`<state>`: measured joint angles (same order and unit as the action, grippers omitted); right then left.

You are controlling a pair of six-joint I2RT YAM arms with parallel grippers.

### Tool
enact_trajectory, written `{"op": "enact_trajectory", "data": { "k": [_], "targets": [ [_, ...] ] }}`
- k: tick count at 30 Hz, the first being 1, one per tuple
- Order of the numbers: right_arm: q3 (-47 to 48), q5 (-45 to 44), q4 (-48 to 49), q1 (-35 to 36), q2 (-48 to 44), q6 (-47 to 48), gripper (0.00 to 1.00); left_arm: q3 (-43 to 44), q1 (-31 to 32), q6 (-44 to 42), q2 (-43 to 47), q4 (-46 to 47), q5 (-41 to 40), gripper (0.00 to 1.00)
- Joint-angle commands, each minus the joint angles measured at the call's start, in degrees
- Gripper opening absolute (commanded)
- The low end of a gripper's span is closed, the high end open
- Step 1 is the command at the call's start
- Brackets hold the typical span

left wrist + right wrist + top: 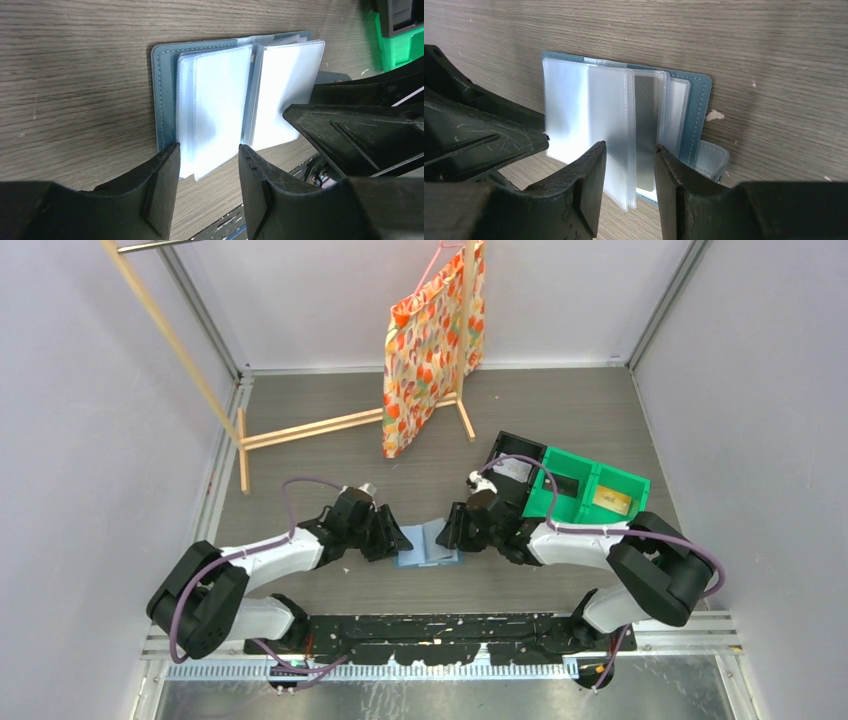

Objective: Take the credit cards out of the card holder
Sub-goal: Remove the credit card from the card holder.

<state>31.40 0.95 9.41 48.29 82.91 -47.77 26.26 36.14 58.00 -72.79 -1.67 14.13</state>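
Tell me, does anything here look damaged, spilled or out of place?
Only a small pale fleck on the table, right beside the edge of the open card holder; it looks like stray debris. The sleeves appear intact.

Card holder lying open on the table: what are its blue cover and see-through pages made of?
The card holder has a cover that looks like matte teal faux leather, judging by the pale stitching along its edge; it could be real leather. Its sleeve leaves look like soft frosted plastic: translucent, slightly glossy, with seamed borders.
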Motion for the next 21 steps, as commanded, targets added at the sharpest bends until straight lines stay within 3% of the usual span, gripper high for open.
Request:
{"op": "enact_trajectory", "data": {
  "k": [1, 8, 21],
  "targets": [
    [1.19, 3.11, 2.76, 0.18, 1.84, -0.26, 0.45, -0.97, 0.16, -0.81, -1.44, 4.08, 0.15, 0.48],
    [0.86, 10.94, 12.08, 0.31, 3.92, -3.84, 0.44, -1.16, 0.22, -0.43, -2.93, 5.55, 0.86, 0.48],
    [3.13, 14.05, 12.32, 0.91, 0.79, -3.83, 0.42, -0.92, 0.06, -1.15, -1.49, 3.32, -0.2, 0.47]
  ]
}}
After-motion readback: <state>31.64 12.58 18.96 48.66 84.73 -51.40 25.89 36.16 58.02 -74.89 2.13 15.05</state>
